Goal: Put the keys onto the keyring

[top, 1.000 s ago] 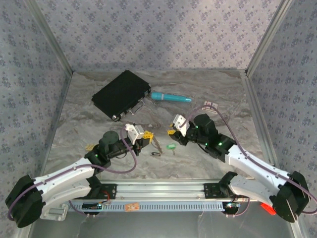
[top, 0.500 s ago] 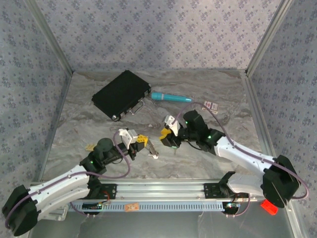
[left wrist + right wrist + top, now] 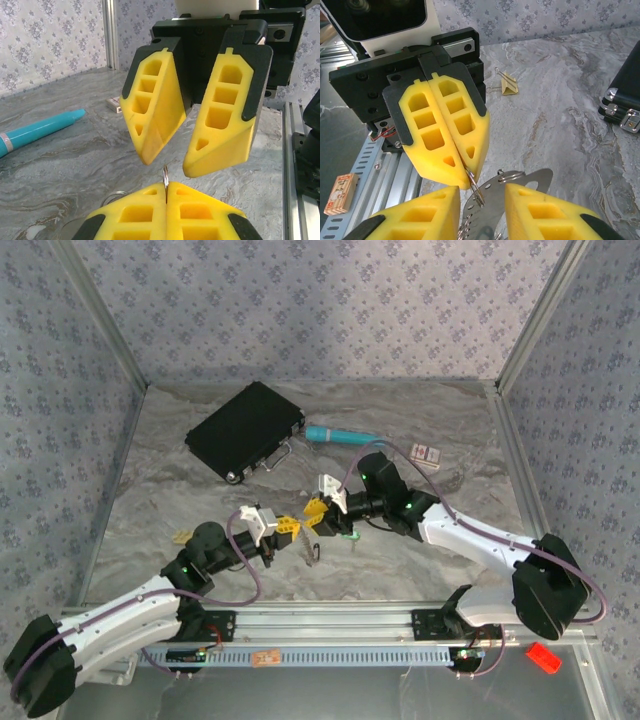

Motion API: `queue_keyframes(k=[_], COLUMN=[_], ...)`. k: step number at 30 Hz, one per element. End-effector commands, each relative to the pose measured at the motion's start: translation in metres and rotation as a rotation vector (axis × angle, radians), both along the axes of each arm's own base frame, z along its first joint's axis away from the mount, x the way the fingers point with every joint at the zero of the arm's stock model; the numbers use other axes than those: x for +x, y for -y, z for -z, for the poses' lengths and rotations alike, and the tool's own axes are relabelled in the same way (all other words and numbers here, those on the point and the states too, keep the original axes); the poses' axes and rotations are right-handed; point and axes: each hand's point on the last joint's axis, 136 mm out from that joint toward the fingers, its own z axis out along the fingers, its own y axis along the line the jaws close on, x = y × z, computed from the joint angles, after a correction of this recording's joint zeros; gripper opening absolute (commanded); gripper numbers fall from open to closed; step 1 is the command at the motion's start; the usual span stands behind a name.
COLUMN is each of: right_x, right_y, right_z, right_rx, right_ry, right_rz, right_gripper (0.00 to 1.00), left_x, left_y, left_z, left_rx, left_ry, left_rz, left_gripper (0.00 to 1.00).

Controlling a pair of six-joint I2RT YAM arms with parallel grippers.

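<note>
Left fingers: you have them shut tight, pinching the keyring by its thin rim.
Right fingers: parted narrowly with the keyring's edge between them, not gripped, tips facing your left pair (very close).
Keyring: edge-on at the left tips, above the tabletop.
Green key: apparently on the tabletop by the right fingers, though too small to be sure.

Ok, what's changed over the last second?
The right gripper swung left, and its open jaws now meet the left gripper tip to tip. The left gripper drew back a little, shut on the keyring. The case and the pen stayed put.
</note>
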Motion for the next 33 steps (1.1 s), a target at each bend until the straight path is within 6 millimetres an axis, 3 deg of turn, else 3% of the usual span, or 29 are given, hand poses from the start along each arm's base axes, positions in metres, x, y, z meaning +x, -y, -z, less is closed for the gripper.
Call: queue_keyframes(k=[1,12,16,20,25,28,33], right_x=[-0.003,-0.008,-0.008,-0.009,-0.011,-0.013,-0.018], right_y=[-0.003,-0.005,-0.007,-0.008,-0.005,-0.003,0.001], right_z=[-0.002,0.003,0.003,-0.002,-0.006,0.0,0.008], right_rx=[0.004,-0.016,-0.017,-0.006,-0.012,-0.064,-0.166], right_ry=[0.023,0.008,0.007,0.009,0.015,0.018,0.032], right_rz=[-0.033,-0.063,-0.067,-0.08,-0.09,-0.095,-0.118], right_gripper=[0.28,0.2,0.13,0.0,0.0,0.0,0.0], left_x=[-0.007,-0.007,-0.008,-0.006,0.003,0.005,0.005], left_y=[0.004,0.004,0.005,0.004,0.003,0.005,0.011], left_z=[-0.027,-0.029,-0.03,-0.029,-0.016,-0.006,0.004], left_rx=[-0.065,-0.073,-0.077,-0.075,-0.011,0.054,0.129], left_ry=[0.08,0.079,0.081,0.077,0.034,0.006,-0.018], left_rz=[0.045,0.047,0.049,0.04,-0.003,0.0,0.028], left_gripper=[0.0,0.0,0.0,0.0,0.02,0.08,0.09])
